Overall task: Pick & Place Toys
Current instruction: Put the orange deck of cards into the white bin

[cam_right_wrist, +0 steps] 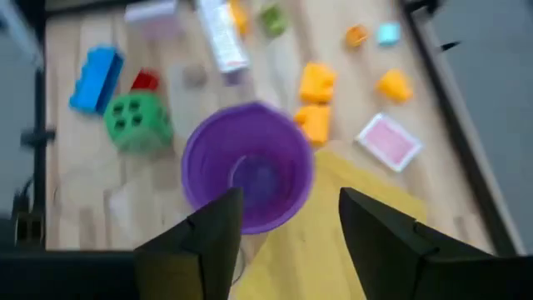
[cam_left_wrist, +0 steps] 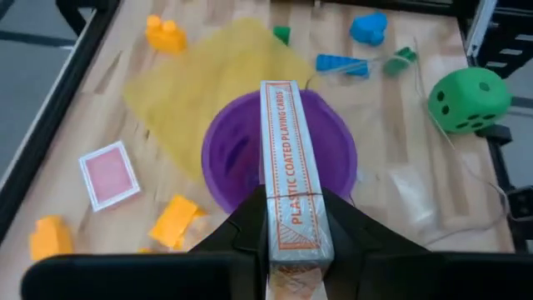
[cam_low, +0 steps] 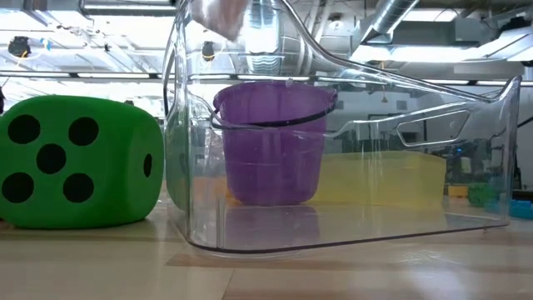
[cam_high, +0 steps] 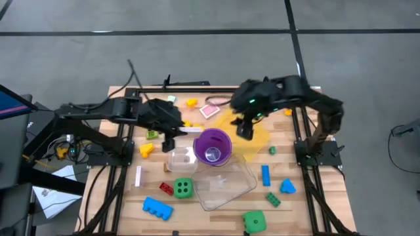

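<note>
Cardboard, not plastic brick, is what your left gripper (cam_left_wrist: 291,250) has: its fingers are clamped on a long orange-and-white playing-card box (cam_left_wrist: 287,167), held lengthwise to the left of and behind the purple round cup (cam_left_wrist: 241,158). The box looks longer than the cup is wide, so if you let go from here it may bridge the rim, tip out, or knock the cup over. You also hold only one end of the box, so it could swing or slip as you lower it.

Your right gripper (cam_right_wrist: 287,221) hangs high up on the other side of the same cup (cam_right_wrist: 246,167), fingers apart and carrying nothing. With both arms near one small opening, the likeliest trouble is the two grippers meeting, or the right one nudging the cup while the left is releasing.

Around the cup, the yellow translucent tray (cam_high: 259,134) lies just behind it and the clear plastic tub (cam_high: 226,183) just in front, with a smaller clear tub (cam_high: 178,157) beside it; the walls of these sit close to any low approach. The toys themselves lie scattered over the wooden table (cam_high: 315,203): a green black-dotted die (cam_high: 184,188) near the small tub, a second green die (cam_high: 254,221) at the front edge, a blue toothed brick (cam_high: 157,208), a red brick (cam_high: 165,188), orange blocks (cam_left_wrist: 171,221) and a loose pink-backed card (cam_left_wrist: 108,173). None of these blocks the cup, but the pieces nearest it could be swept aside by a gripper.
</note>
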Robot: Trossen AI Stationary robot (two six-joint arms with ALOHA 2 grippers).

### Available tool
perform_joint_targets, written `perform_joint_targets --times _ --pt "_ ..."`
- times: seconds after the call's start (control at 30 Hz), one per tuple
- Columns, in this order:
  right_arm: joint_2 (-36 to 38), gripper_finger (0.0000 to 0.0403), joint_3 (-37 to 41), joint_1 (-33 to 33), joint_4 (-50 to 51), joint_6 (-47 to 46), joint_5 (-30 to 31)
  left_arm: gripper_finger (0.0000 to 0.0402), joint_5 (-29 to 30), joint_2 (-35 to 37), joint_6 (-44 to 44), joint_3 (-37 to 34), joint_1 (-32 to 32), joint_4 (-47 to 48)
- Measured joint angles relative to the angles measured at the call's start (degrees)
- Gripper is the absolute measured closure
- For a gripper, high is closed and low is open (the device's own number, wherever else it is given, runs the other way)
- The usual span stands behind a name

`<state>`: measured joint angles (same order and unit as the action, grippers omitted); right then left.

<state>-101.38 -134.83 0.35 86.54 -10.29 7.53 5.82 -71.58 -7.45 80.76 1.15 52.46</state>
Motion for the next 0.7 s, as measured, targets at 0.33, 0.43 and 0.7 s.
perform_joint_targets --times 0.33,0.43,0.7 --pt "9.79 0.0206 0.01 0.02 0.62 -8.0 10.08 0.0342 0.88 16.74 -2.1 -22.95 2.1 -7.78" --pt "11.52 0.0209 0.01 0.49 0.77 -10.26 11.99 0.0342 1.15 21.08 0.83 -31.83 3.5 -15.19" --pt "12.78 0.0211 0.01 2.59 1.78 -14.94 13.99 0.0342 1.37 24.64 1.16 -51.32 4.07 -36.99"
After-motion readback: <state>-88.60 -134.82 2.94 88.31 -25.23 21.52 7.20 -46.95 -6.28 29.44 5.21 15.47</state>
